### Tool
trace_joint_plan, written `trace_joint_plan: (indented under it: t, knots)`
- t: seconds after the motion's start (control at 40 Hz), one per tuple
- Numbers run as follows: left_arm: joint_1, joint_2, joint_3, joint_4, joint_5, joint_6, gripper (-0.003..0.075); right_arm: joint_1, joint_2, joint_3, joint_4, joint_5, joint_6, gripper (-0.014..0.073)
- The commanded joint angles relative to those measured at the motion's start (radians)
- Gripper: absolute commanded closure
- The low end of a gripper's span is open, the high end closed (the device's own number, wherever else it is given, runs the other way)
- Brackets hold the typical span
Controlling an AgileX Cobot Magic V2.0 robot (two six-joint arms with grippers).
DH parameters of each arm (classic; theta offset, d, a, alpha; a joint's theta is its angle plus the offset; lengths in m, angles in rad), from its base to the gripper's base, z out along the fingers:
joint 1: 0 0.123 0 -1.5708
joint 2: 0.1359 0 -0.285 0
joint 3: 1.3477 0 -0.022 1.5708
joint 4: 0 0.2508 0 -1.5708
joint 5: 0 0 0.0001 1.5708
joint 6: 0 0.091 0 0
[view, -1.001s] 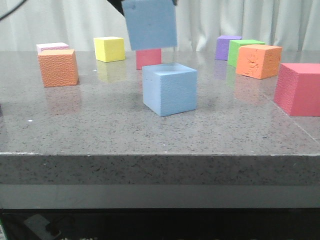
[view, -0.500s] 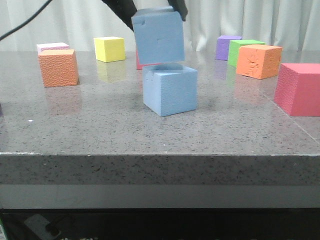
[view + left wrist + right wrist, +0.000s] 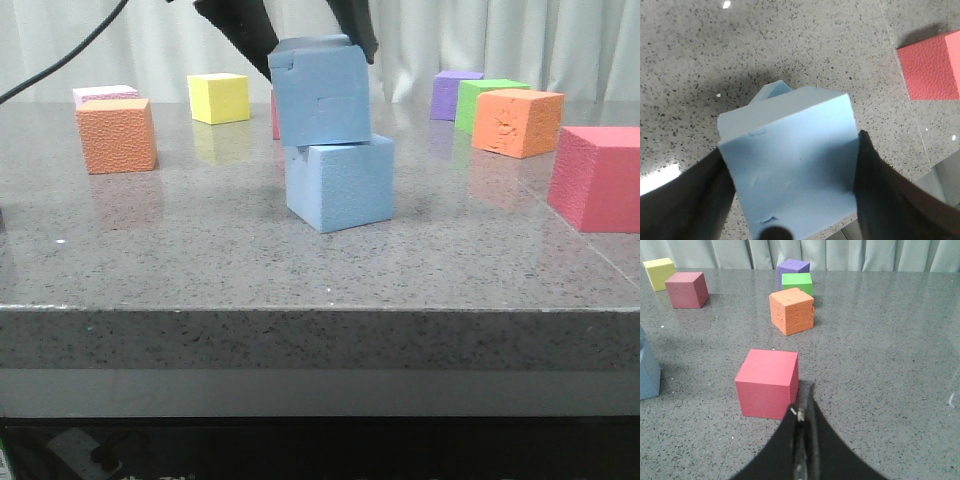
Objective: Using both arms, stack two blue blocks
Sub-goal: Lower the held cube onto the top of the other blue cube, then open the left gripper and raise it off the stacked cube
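The chipped block (image 3: 320,90) sits tilted on the plainer block (image 3: 340,183) at mid-table (image 3: 200,260). The left gripper (image 3: 790,175) flanks the chipped block. Other cubes stand behind and to both sides.

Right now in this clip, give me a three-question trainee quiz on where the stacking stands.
1. True or false: the upper blue block sits tilted on the lower blue block.
2. Which gripper holds the upper block? A) left gripper B) right gripper C) neither
3. Fill in: in the right wrist view, the cube nearest the right gripper's fingers is the ____ cube.

Key: 1 true; 2 A; 3 pink.
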Motion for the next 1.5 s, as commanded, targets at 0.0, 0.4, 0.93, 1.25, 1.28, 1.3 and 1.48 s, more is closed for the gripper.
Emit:
trace_joint_plan:
  t: [0.0,0.4,0.93,1.25,1.28,1.3,1.48]
  knots:
    - [-0.007,-0.047,-0.032,-0.031,0.021,-0.003,0.0371,0.001,0.009,-0.027,0.003,-0.083,-0.01,0.0665]
    - [-0.007,-0.047,-0.032,-0.031,0.016,0.026,0.0143,0.001,0.009,-0.027,0.003,-0.083,-0.01,0.0665]
    - [-0.007,-0.047,-0.032,-0.031,0.001,0.033,0.0118,0.001,0.009,-0.027,0.003,-0.083,-0.01,0.0665]
    - [-0.007,-0.047,-0.032,-0.029,0.001,0.035,0.0118,0.001,0.009,-0.027,0.003,-0.083,-0.01,0.0665]
    - [-0.007,-0.047,-0.032,-0.029,0.001,0.035,0.0118,0.001,0.009,-0.027,0.003,-0.083,-0.01,0.0665]
    - [-0.007,-0.047,-0.035,-0.029,0.003,0.035,0.0118,0.001,0.009,-0.027,0.003,-0.083,-0.01,0.0665]
    - [-0.007,-0.047,-0.085,0.001,0.032,0.035,0.0118,0.001,0.009,-0.027,0.003,-0.082,-0.01,0.0665]
